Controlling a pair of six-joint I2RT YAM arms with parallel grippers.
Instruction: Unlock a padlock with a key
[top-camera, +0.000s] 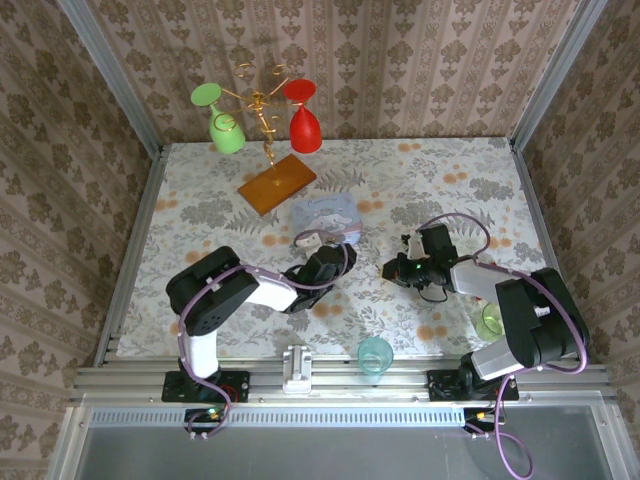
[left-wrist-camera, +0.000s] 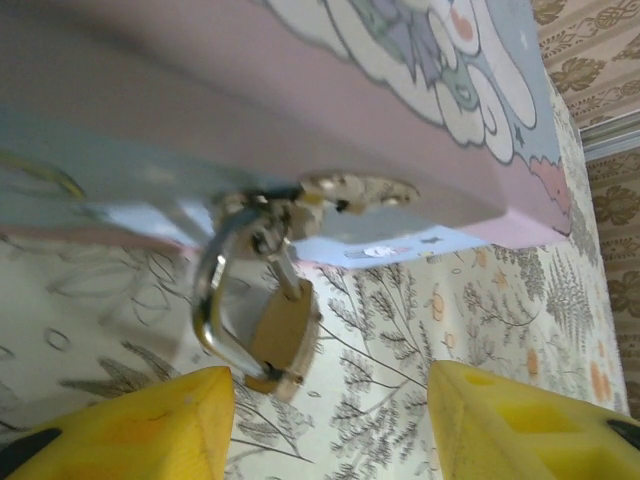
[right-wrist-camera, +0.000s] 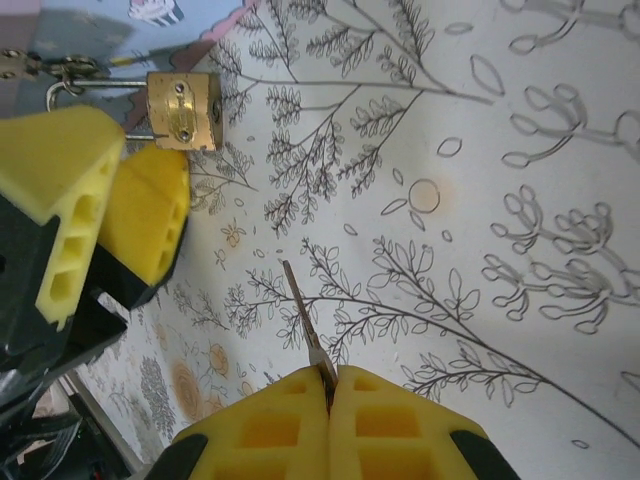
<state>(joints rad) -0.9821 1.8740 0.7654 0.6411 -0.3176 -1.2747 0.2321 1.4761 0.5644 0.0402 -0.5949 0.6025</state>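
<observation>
Right end effector (right-wrist-camera: 330, 385): yellow fingers pressed fully together, pinching the key (right-wrist-camera: 303, 318) by its end. The thin blade sticks out past the fingertips over the floral surface (top-camera: 450, 190), aimed roughly toward the padlock (right-wrist-camera: 182, 110) but well apart from it.

Left end effector (left-wrist-camera: 328, 400) is spread wide with nothing in its grip. The padlock sits just ahead of the gap between its two fingertips, and I can't see either pad touching it. The silvery shackle is looped through the clasp on the side of the pastel tin box (top-camera: 325, 222), and the brass body lies low by the surface.

Containers: the tin's lid with the cartoon print is down, so I can't tell what's inside. A teal cup (top-camera: 375, 355) stands upright at the near edge between the two arm bases, and a green cup (top-camera: 490, 320) is beside the right arm. Can't make out contents in either one. At the back, a gold wire stand (top-camera: 268, 125) on a wooden base holds a green glass (top-camera: 228, 132) and a red glass (top-camera: 305, 125), both hanging upside down.
</observation>
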